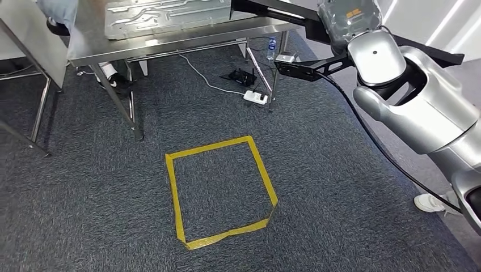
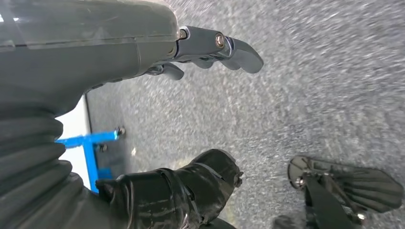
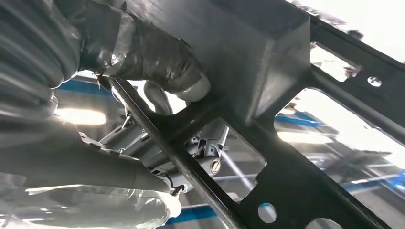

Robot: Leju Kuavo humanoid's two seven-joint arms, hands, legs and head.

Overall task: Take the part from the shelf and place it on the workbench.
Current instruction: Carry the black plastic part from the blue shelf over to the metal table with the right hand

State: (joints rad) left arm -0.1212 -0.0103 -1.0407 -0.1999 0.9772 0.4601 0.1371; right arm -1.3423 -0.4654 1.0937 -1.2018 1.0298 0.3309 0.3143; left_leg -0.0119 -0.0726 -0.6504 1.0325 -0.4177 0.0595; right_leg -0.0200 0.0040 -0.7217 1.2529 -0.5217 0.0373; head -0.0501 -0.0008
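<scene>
Gripping black part (image 3: 286, 95), right hand (image 3: 157, 62), fingers (image 3: 191, 88) clamped

I see grey carpet floor (image 1: 85, 187) with a yellow tape square (image 1: 218, 190) stuck near its middle. Beyond it stands a steel workbench (image 1: 170, 41) (legs on the carpet) bearing a ribbed metal plate (image 1: 170, 17). A white power strip (image 1: 256, 97) and cables lie beside the bench's right leg.

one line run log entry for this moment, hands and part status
right hand: grips black part | left hand: holds nothing, over carpet | workbench: ahead | part: not yet placed
</scene>
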